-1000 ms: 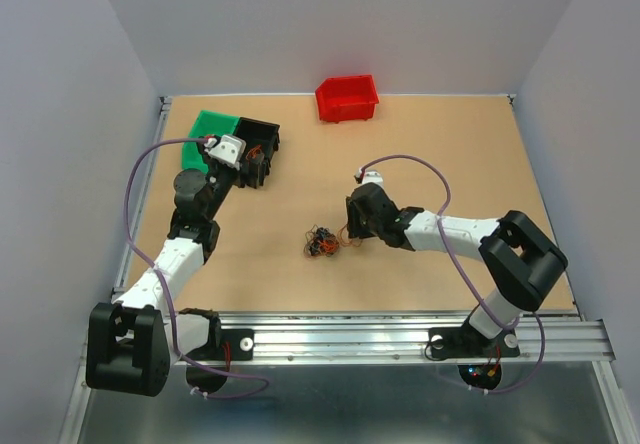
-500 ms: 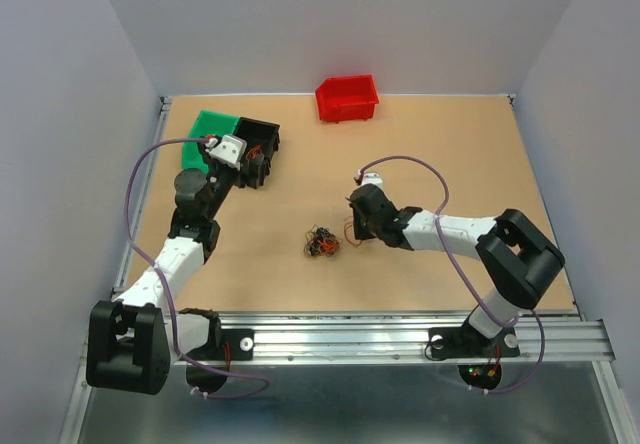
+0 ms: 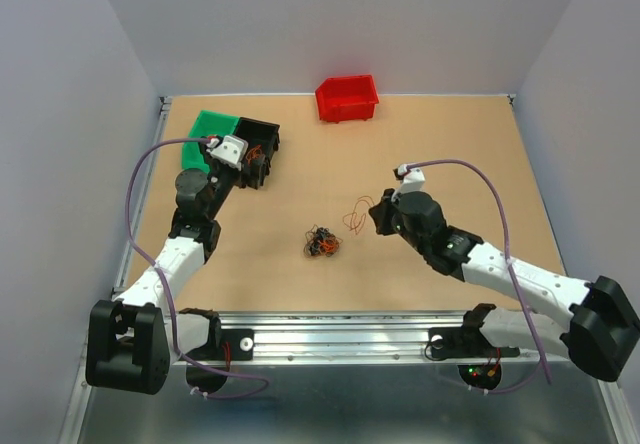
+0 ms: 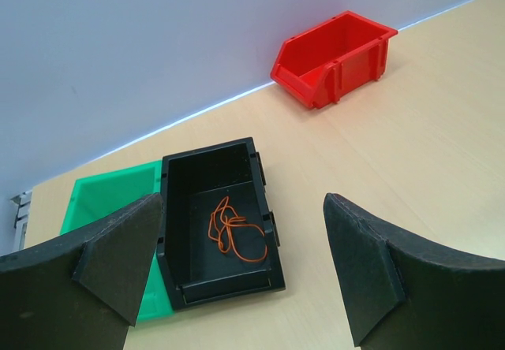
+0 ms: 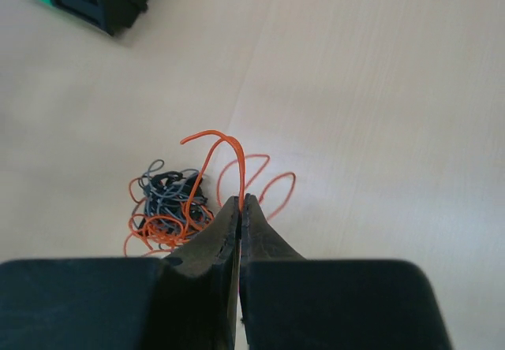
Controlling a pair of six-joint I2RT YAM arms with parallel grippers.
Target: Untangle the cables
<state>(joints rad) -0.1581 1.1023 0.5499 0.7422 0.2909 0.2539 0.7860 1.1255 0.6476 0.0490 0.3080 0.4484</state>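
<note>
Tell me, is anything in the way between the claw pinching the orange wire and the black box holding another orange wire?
No: bare table between the right gripper, shut on the orange wire, and the black bin; the knot sits aside. The left gripper hangs open by the bin.

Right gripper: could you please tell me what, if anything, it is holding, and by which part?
The right gripper is shut on an orange cable, pinching it near its curled free end, beside the tangle.
</note>
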